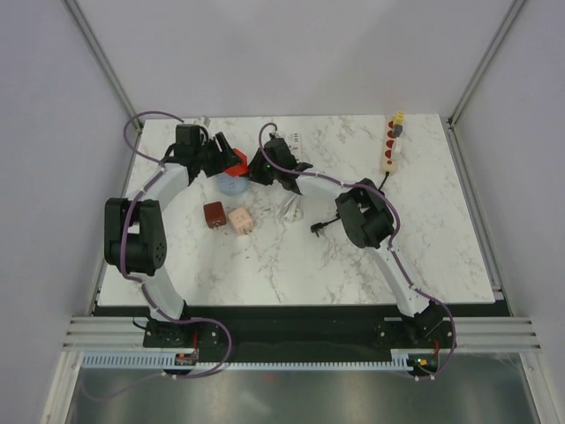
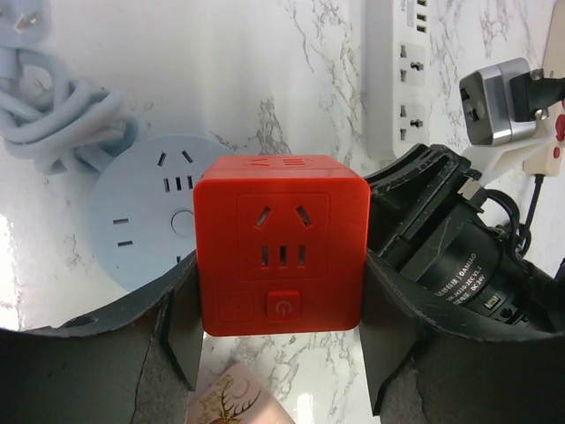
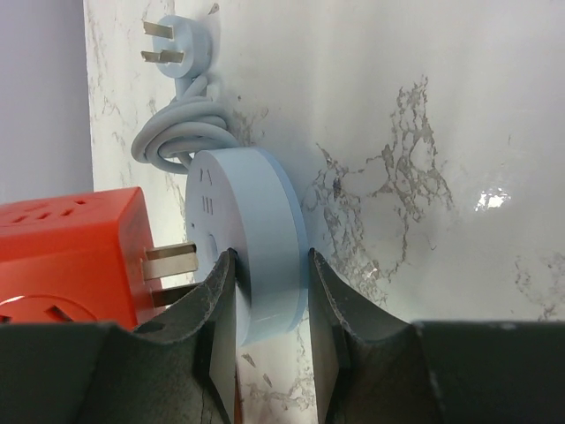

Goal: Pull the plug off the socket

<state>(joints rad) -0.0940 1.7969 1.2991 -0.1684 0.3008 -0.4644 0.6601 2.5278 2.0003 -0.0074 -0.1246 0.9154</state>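
Observation:
The plug is a red cube adapter [image 2: 282,243] with metal prongs [image 3: 172,261]. My left gripper [image 2: 281,296] is shut on its two sides and holds it just off the face of the round light-blue socket [image 2: 141,212]. My right gripper [image 3: 272,265] is shut on the socket's [image 3: 265,238] rim, which lies flat on the table. The prongs show bare between the cube [image 3: 71,256] and the socket; the upper one's tip is clear of my finger. In the top view both grippers meet at the cube [image 1: 237,159] and the socket [image 1: 233,185], at the back left.
The socket's coiled cable [image 3: 181,124] lies behind it. A brown cube [image 1: 213,215], a pink cube [image 1: 240,219] and a black plug [image 1: 320,227] lie mid-table. A white power strip [image 1: 391,141] with a grey adapter [image 2: 494,106] lies at the back right.

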